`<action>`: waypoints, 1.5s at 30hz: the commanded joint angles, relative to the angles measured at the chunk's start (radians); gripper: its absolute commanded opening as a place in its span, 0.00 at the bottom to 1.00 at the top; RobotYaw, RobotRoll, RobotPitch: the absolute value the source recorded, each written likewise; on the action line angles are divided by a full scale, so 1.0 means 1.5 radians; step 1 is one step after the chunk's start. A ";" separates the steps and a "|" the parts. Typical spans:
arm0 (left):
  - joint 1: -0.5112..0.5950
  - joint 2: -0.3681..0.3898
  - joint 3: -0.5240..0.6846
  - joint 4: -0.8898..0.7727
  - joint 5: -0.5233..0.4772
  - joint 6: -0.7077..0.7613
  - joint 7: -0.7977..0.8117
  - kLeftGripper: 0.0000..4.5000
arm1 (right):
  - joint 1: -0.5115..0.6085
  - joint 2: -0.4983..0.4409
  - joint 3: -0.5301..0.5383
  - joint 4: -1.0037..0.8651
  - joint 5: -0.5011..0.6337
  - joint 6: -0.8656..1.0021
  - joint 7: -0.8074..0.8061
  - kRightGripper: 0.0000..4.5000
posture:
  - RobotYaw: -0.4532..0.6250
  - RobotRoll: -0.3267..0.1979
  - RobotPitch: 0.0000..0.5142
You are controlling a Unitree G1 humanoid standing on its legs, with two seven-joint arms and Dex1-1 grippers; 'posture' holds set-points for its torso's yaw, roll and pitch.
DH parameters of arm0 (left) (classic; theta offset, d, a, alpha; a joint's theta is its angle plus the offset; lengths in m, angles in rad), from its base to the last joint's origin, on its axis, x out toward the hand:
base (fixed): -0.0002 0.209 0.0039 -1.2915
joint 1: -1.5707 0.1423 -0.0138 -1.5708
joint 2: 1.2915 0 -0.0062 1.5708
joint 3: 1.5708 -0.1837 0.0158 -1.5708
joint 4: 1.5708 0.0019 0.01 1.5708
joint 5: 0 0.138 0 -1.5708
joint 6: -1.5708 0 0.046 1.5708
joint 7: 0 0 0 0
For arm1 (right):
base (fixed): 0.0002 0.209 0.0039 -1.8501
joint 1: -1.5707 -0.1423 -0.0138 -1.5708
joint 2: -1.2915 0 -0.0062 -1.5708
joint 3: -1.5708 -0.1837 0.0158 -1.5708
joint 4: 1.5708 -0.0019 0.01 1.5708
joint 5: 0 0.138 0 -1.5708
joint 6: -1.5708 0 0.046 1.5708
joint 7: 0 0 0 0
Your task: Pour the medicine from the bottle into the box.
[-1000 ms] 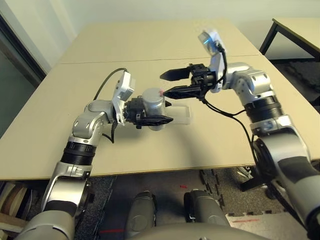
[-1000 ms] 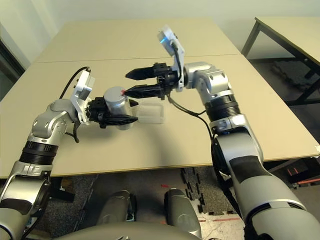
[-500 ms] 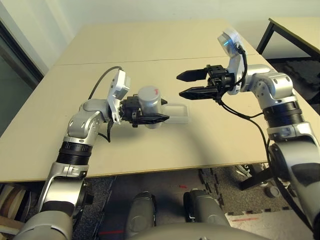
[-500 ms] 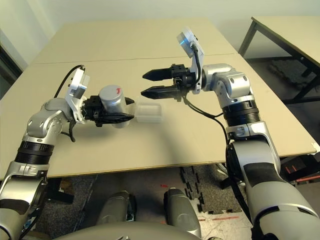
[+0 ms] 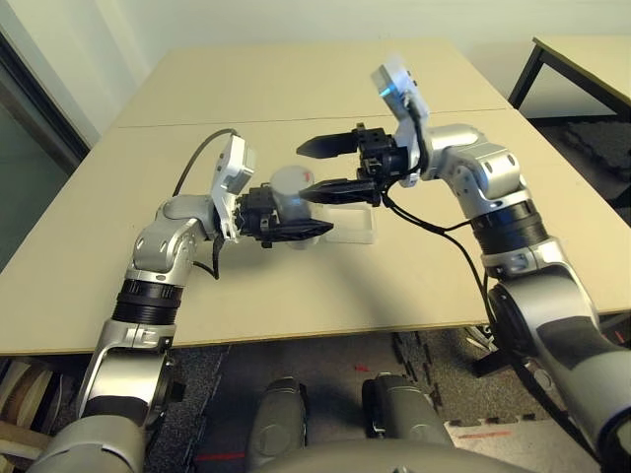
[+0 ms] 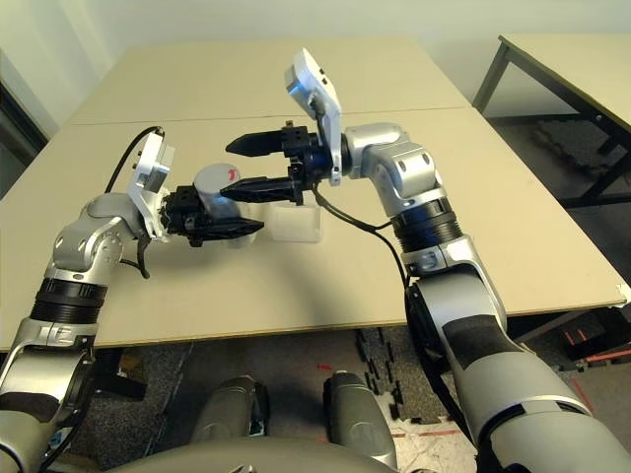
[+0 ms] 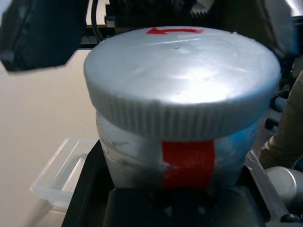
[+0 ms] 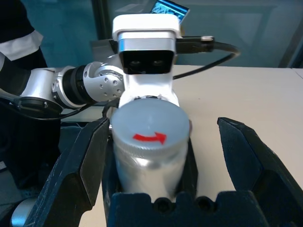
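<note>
My left gripper is shut on the bottle, a silver-grey cylinder held well above the table. Its ribbed grey cap with a red arrow is screwed on. A red mark shows on the bottle's label. My right gripper is open, with one finger on each side of the cap. One right finger is close to the cap's side and the other stands apart. The box, a clear shallow tray, lies on the table just right of the bottle. The medicine is hidden.
The tan table carries a seam across its far half. A second table with black legs stands at the right. My left wrist camera housing rises behind the bottle. Black cables hang from both wrists.
My right gripper, which had drawn away to the right half a second ago, has swung back left and now straddles the cap. The bottle stays in my left gripper.
</note>
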 commanded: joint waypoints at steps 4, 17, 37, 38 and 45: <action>0.003 -0.003 0.006 -0.002 -0.009 -0.002 0.004 0.58 | -0.013 0.019 0.009 0.017 -0.013 -0.018 -0.006 1.00 | 0.40 0.62 0.04; 0.006 -0.008 0.002 0.001 -0.005 -0.005 0.008 0.58 | -0.026 0.050 0.011 0.029 -0.019 -0.021 -0.010 1.00 | 0.41 0.62 0.05; 0.008 -0.006 0.006 -0.010 -0.015 0.002 0.012 0.58 | -0.066 0.029 -0.012 0.179 -0.054 -0.100 -0.014 1.00 | 0.40 0.62 0.05; 0.007 -0.005 0.007 -0.009 -0.015 0.002 0.012 0.58 | -0.067 0.022 -0.014 0.182 -0.054 -0.101 -0.011 1.00 | 0.40 0.62 0.05; 0.001 0.002 0.015 -0.004 -0.017 0.003 0.009 0.58 | -0.059 -0.047 -0.035 0.191 -0.050 -0.104 0.001 1.00 | 0.40 0.62 0.05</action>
